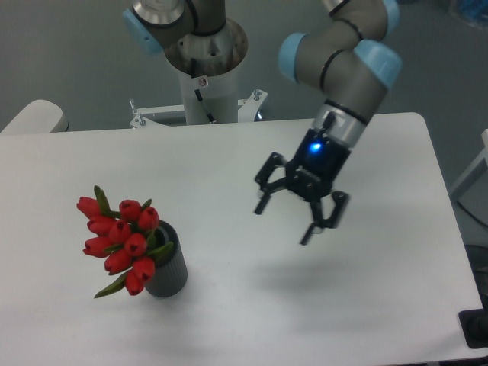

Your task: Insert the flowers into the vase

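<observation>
The flowers point(122, 236), a bunch of red closed tulip buds with green leaves, stand in the vase point(169, 268), a small dark grey ribbed cylinder at the front left of the white table. The bunch leans out to the left over the vase's rim. My gripper point(284, 221) hangs above the table's middle, well to the right of the vase and apart from it. Its two black fingers are spread wide and hold nothing. A blue light glows on its wrist.
The arm's white base column point(206, 72) stands at the table's back edge. The table point(381, 305) is white with rounded corners; its right edge runs near a dark object at the bottom right corner point(476, 329).
</observation>
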Tool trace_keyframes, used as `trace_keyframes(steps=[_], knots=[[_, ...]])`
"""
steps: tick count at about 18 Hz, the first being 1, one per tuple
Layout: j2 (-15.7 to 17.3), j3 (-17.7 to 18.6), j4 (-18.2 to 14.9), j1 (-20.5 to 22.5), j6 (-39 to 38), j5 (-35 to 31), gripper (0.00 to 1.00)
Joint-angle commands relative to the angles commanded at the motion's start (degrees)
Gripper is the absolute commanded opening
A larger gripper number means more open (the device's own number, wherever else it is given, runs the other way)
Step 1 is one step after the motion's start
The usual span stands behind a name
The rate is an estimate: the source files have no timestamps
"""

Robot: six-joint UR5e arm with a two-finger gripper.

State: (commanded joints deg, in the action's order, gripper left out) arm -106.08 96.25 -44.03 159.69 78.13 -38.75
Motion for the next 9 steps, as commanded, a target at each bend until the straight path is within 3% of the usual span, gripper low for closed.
trace_keyframes(steps=[6, 9], knots=[[-1.6, -6.9, -2.0, 0.9, 0.5, -12.3, 1.00], [-2.5, -10.7, -6.5, 0.3, 2.4, -19.5, 1.00]])
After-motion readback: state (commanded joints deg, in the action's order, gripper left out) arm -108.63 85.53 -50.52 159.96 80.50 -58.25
